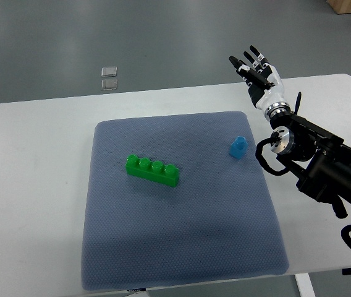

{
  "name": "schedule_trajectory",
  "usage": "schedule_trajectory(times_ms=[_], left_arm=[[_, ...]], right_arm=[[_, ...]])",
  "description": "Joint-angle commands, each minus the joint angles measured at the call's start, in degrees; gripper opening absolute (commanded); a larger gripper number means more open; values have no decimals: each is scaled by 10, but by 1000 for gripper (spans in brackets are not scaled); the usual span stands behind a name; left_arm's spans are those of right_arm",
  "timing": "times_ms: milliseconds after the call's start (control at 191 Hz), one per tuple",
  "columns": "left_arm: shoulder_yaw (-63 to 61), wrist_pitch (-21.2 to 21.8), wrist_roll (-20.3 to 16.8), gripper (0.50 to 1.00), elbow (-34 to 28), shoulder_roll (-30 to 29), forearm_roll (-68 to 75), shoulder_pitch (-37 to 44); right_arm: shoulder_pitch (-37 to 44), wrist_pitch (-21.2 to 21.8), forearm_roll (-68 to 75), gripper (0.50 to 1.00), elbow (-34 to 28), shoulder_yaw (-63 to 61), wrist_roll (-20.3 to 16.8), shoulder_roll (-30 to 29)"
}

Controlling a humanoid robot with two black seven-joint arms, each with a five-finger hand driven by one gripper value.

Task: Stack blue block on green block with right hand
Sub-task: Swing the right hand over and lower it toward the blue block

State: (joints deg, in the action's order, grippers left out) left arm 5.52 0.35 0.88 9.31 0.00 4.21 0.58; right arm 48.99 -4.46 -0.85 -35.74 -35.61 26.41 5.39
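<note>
The right hand (257,73) hovered with fingers spread, holding nothing. The blue block (238,147) stood at its 6 o'clock on the mat (181,247), well apart from the green block (152,171) at 7 o'clock. Risk: so small a block could tip or slip under a misaligned grasp.

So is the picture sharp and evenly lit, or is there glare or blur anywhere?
Top view: soft, even light, no harsh glare on the white table; faint shadows beside the green block and blue block; the grey mat looks darker toward its near edge; the right hand is in focus, without motion blur.
</note>
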Motion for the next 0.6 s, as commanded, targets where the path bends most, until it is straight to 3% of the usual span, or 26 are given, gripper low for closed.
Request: schedule_trajectory(times_ms=[0, 246, 424, 597], left_arm=[[0, 0, 0, 1000, 0, 0, 0, 0], [0, 0, 0, 1000, 0, 0, 0, 0], [-1, 0, 0, 1000, 0, 0, 0, 0], [-1, 0, 0, 1000, 0, 0, 0, 0]], right_arm=[[8, 0, -90, 911, -6, 6, -6, 21], [68, 11, -325, 911, -39, 171, -21, 110], [148, 54, -417, 911, -71, 306, -23, 189], [210, 86, -540, 911, -98, 391, -22, 223]])
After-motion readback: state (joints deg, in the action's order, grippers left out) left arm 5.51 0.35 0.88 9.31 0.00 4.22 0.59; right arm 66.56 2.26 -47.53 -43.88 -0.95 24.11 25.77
